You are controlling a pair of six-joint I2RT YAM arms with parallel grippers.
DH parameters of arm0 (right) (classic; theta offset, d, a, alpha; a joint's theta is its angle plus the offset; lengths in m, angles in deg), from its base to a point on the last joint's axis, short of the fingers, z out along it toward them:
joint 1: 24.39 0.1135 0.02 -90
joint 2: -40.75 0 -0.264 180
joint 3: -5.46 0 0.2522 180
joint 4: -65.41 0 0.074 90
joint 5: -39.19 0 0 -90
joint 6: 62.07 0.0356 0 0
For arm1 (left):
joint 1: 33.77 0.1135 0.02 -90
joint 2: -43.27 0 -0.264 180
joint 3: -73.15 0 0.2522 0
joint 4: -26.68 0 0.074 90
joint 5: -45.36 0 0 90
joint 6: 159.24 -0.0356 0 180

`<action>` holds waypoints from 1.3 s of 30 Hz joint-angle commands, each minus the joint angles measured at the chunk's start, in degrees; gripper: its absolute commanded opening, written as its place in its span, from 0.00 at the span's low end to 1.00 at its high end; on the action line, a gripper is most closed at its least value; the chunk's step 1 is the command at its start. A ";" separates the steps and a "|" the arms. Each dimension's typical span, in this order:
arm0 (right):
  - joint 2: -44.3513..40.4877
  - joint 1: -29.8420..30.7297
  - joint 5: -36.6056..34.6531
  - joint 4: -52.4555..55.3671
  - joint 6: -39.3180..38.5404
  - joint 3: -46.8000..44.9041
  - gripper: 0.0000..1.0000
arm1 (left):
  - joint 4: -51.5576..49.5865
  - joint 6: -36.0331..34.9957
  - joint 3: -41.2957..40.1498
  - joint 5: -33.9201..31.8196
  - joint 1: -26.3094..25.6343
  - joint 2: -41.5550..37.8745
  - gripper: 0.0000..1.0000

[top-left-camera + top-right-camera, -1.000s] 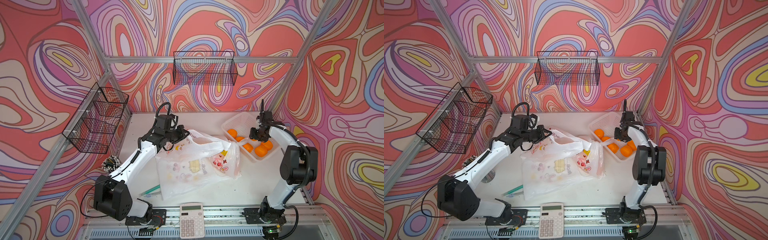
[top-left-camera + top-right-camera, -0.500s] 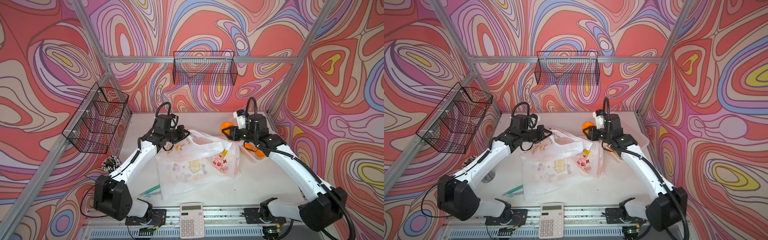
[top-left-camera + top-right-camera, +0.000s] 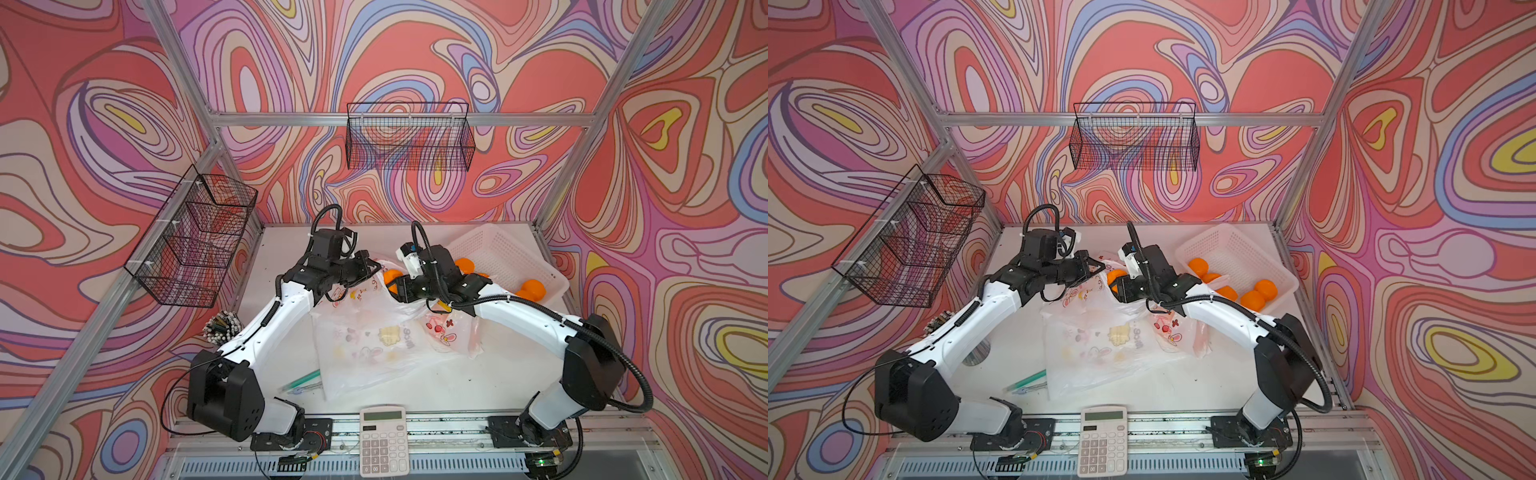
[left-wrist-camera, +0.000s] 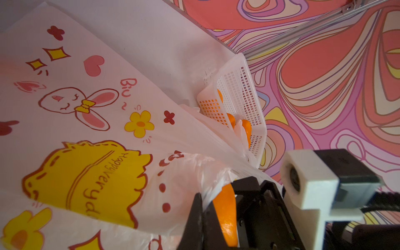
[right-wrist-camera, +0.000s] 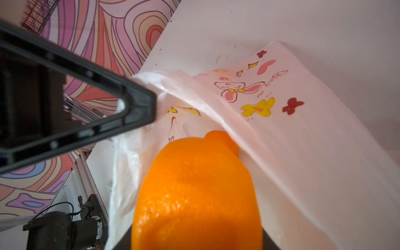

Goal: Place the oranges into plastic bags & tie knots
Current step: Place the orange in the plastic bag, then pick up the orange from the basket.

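Item one: your left gripper (image 3: 369, 266), fingers pressed together on the rim of the plastic bag (image 3: 374, 336), which lies mid-table.
Item two: your right gripper (image 3: 394, 286), fingers clamped on one orange (image 3: 390, 275) at the bag's mouth (just beside the pinched rim).
Item three: other oranges (image 3: 1252, 297), in the white basket (image 3: 1237, 245) at the far right.

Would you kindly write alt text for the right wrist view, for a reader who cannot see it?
A glossy orange fills the foreground, at the mouth of a translucent plastic bag printed with a rabbit and flowers. The black left end effector pinches the bag's rim.
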 commanded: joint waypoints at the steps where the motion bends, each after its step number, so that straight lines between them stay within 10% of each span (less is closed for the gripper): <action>1: 3.26 0.25 -2.18 -2.94 0.64 3.06 0.57 | 0.19 -0.13 -0.40 -0.93 0.23 -1.32 0.00; 7: 2.86 0.25 -4.05 -2.02 0.02 3.98 0.77 | 0.18 -0.30 -0.48 -0.84 0.28 -1.23 0.00; 29: -12.57 -0.87 -17.35 10.26 -4.37 7.13 0.81 | 0.96 -1.58 -2.97 -0.99 0.30 -1.34 0.00; 39: -20.05 -25.09 -16.44 22.79 -9.62 -0.48 0.90 | 0.83 -1.62 -2.45 -1.81 0.48 -1.71 0.00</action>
